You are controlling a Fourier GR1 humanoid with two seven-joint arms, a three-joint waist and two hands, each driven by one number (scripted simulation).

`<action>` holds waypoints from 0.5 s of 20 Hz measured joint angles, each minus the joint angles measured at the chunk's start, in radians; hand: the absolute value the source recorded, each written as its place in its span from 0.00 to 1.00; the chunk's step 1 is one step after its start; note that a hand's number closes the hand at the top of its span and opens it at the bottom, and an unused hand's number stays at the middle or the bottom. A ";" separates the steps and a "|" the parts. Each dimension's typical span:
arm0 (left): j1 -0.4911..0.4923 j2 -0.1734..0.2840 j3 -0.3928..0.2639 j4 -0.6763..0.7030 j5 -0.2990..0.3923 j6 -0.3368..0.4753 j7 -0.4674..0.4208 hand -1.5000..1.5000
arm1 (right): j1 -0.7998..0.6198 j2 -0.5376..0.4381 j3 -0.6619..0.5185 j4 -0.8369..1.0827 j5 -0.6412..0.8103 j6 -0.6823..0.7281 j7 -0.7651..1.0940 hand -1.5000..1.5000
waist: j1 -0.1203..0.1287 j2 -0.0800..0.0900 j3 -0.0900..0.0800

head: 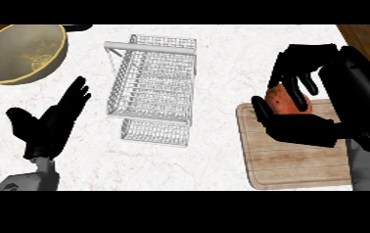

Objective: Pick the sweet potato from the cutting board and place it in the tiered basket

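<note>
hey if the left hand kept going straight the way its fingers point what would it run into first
Probably the tiered basket. The open left hand points up and to the right, towards the basket's near left side, with only bare counter between them. Its height over the counter is unclear.

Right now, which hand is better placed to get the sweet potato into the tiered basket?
The right hand: its fingers already curl round the sweet potato above the cutting board. The left hand rests open beside the tiered basket.

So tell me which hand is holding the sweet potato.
The right hand, over the cutting board: its fingers curl round the sweet potato. The left hand is open and holds nothing.
</note>
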 measured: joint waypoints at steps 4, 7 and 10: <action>-0.016 -0.011 -0.001 0.017 -0.009 0.004 -0.005 0.50 | -0.130 0.102 0.096 0.051 0.067 -0.004 0.134 1.00 | 0.003 0.001 0.000; 0.002 -0.018 -0.008 0.000 -0.014 0.002 -0.006 0.50 | -0.228 0.181 0.133 0.130 0.114 -0.019 0.204 1.00 | 0.006 0.001 0.000; 0.001 -0.018 -0.002 0.004 -0.013 -0.003 -0.008 0.50 | -0.288 0.244 0.183 0.211 0.159 -0.061 0.247 1.00 | 0.007 0.002 0.000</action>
